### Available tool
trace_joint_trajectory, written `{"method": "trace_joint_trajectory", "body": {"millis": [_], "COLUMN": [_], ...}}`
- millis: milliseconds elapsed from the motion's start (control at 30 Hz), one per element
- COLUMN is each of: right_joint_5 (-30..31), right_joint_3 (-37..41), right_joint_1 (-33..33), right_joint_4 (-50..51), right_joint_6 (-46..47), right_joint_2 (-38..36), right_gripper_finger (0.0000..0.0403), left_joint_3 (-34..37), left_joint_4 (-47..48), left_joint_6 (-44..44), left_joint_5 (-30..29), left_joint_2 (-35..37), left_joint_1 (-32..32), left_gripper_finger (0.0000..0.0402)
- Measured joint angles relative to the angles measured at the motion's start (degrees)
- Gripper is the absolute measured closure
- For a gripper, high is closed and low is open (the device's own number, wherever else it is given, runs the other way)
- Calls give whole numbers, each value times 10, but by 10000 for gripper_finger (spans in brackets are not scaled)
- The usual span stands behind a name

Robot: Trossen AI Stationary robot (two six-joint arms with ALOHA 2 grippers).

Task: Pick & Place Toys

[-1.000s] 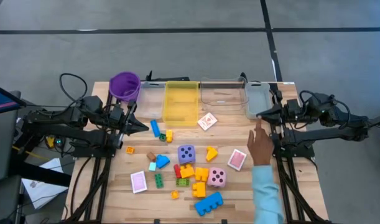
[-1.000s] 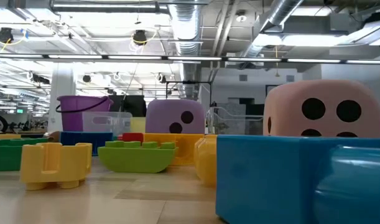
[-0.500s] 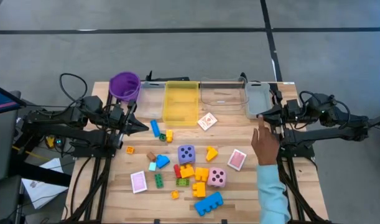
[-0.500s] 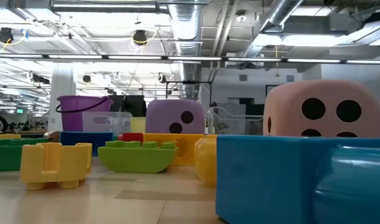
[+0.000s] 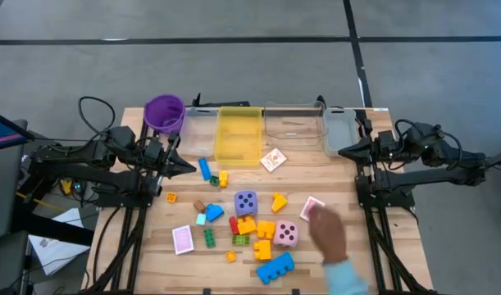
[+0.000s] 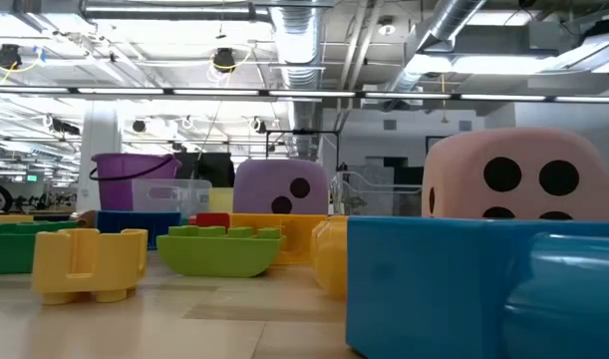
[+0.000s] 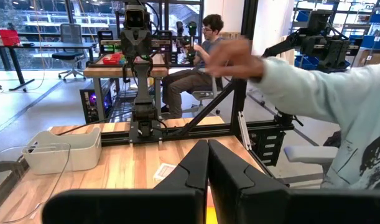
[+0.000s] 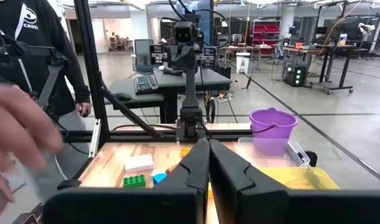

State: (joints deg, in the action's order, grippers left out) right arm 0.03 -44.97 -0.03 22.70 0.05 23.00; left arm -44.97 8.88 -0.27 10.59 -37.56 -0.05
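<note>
Left tool (image 5: 187, 167), fingers pressed together and holding nothing, hovers at the tabletop's (image 5: 398, 262) left edge near the purple cup (image 5: 164, 113); right tool (image 5: 342, 152), likewise closed and empty, waits at the right edge beside a light-grey bin (image 5: 341, 129). Between them, bricks, a purple die (image 5: 246, 202), a pink die (image 5: 285, 233) and pink-backed cards lie scattered at mid-table. A person's hand (image 5: 326, 233) reaches in over a pink-backed card (image 5: 310, 206) just beside the pink die.
</note>
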Motion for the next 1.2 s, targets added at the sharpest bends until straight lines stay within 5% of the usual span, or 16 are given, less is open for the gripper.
{"method": "trace_joint_trajectory", "body": {"millis": [1200], "right_joint_5": [0], "right_joint_3": [0], "right_joint_1": [0], "right_joint_4": [-62], "right_joint_6": [21], "right_joint_2": [0], "right_gripper_finger": [396], "left_joint_3": [0], "left_joint_4": [-2], "left_joint_6": [7], "left_joint_5": [0], "left_joint_2": [0], "left_joint_1": [0], "left_gripper_finger": [402]}}
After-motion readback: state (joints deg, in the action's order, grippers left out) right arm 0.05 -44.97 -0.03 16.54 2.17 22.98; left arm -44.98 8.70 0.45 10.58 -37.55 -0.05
